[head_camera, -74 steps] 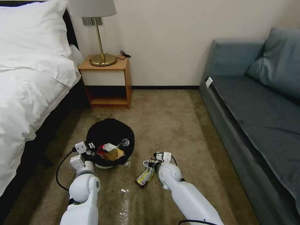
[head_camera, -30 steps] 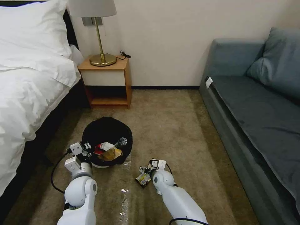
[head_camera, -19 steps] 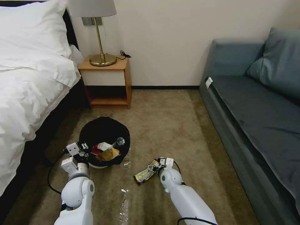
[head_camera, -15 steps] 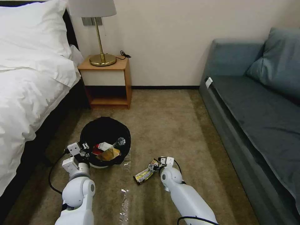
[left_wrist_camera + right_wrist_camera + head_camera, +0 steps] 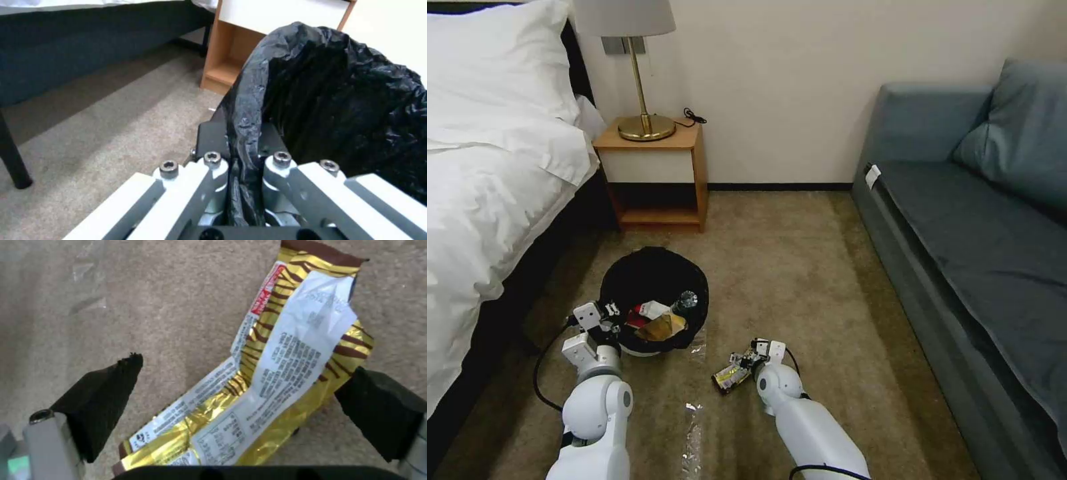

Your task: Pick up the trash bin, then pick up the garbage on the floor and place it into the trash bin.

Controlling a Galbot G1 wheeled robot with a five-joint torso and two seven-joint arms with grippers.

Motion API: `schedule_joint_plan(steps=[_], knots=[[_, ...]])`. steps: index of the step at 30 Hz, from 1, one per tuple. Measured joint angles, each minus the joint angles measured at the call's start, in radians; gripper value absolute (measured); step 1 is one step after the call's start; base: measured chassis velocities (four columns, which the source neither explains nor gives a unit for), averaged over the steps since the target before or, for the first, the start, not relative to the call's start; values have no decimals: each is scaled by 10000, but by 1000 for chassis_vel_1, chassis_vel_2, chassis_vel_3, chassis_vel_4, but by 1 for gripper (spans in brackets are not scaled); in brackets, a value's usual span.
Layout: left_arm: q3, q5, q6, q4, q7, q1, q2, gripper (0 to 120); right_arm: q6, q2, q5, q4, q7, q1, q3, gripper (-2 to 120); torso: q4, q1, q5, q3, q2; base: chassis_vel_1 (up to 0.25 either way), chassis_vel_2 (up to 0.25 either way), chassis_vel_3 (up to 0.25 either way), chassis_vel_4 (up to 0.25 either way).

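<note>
my right gripper (image 5: 242,386) is down at the carpet (image 5: 800,267) with its jaws spread wide, one black pad (image 5: 104,396) on bare carpet to one side and the other pad (image 5: 382,406) just past the far edge of the yellow-black wrapper (image 5: 276,373). the wrapper lies crumpled between the pads, its white printed back facing my wrist camera; one edge looks to be touching the far pad, and nothing is pinched. from the head camera i see that gripper (image 5: 752,355) at the wrapper's (image 5: 729,375) far end, on the floor to the right of the trash bin (image 5: 654,293).

my left gripper (image 5: 244,186) is clamped together on the bin's rim, with the black liner bag (image 5: 338,100) bunched between the fingers (image 5: 209,176). in the head view it (image 5: 607,321) grips the near-left rim. whether the bin is clear of the carpet, i cannot tell.

inside the bin i can see a red snack packet (image 5: 639,315), a brown paper bag (image 5: 662,328) and a small clear bottle (image 5: 684,301).

a silvery tape strip (image 5: 692,437) lies on the carpet between my two arms. beyond the bin stands a wooden nightstand (image 5: 657,177) with a brass lamp (image 5: 644,100); the bed (image 5: 487,167) is on my left, a blue-grey sofa (image 5: 974,227) on my right.
</note>
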Motion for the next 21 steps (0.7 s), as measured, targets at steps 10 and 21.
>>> schedule_joint_plan(steps=[10,21], knots=[[-27,-1,7,-102,-10,67,12,4,801,3,-533,-665,-532,14,220,73,-1,0,-1,0,0,0,0,0,0],[-15,-20,19,-110,-11,58,30,4,1287,-3,-860,-799,-956,10,244,32,0,0,1,0,0,0,0,0,0]])
